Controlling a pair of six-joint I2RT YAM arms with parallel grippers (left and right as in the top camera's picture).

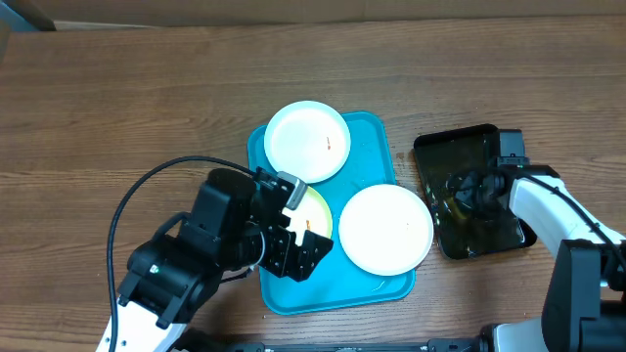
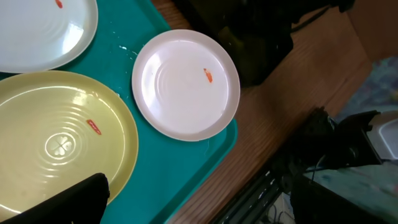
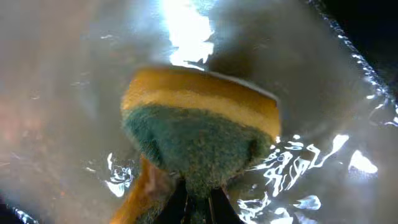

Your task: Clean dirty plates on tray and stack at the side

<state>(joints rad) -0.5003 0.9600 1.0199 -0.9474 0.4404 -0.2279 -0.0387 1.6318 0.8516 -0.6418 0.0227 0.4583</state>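
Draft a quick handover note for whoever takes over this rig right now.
Left gripper hovers over the pale yellow-green round plate; open.
Right gripper pinches the yellow-and-green sponge over the glossy black tray.
That plate and two white round plates lie on the turquoise plastic tray, each with an orange speck.
Done: nothing cleaned or stacked.
Left: scrub all three, stack beside the tray.
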